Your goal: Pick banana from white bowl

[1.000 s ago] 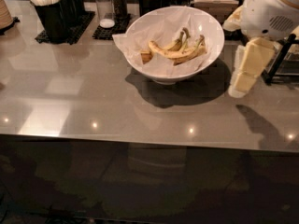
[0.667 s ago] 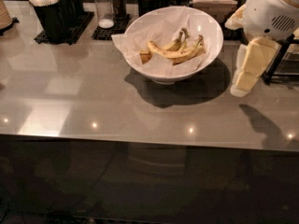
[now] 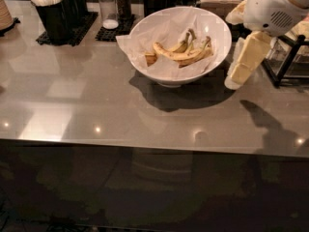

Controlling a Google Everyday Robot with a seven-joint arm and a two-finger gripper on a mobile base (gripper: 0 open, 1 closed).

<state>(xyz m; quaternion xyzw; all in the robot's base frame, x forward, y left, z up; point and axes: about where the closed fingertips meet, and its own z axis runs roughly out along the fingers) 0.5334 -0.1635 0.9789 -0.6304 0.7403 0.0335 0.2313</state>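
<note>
The white bowl (image 3: 219, 25), lined with crinkled white paper, stands at the middle back of the grey table. A curved yellow banana (image 3: 182, 55) with brown freckles lies in it. A second banana (image 3: 186, 41) lies behind it and a short brownish stub (image 3: 150, 58) to its left. My gripper (image 3: 235, 81), cream-coloured, hangs from the white arm just right of the bowl. Its tip is well above the table. It holds nothing that I can see.
Black cups (image 3: 53, 16) with stirrers and two shakers (image 3: 108, 6) stand at the back left. A black wire rack (image 3: 289, 62) is close to the right of the gripper. The table's front edge (image 3: 145, 146) runs across the view.
The gripper has moved a little left and back, closer to the bowl's right side. The bowl and bananas have not moved.
</note>
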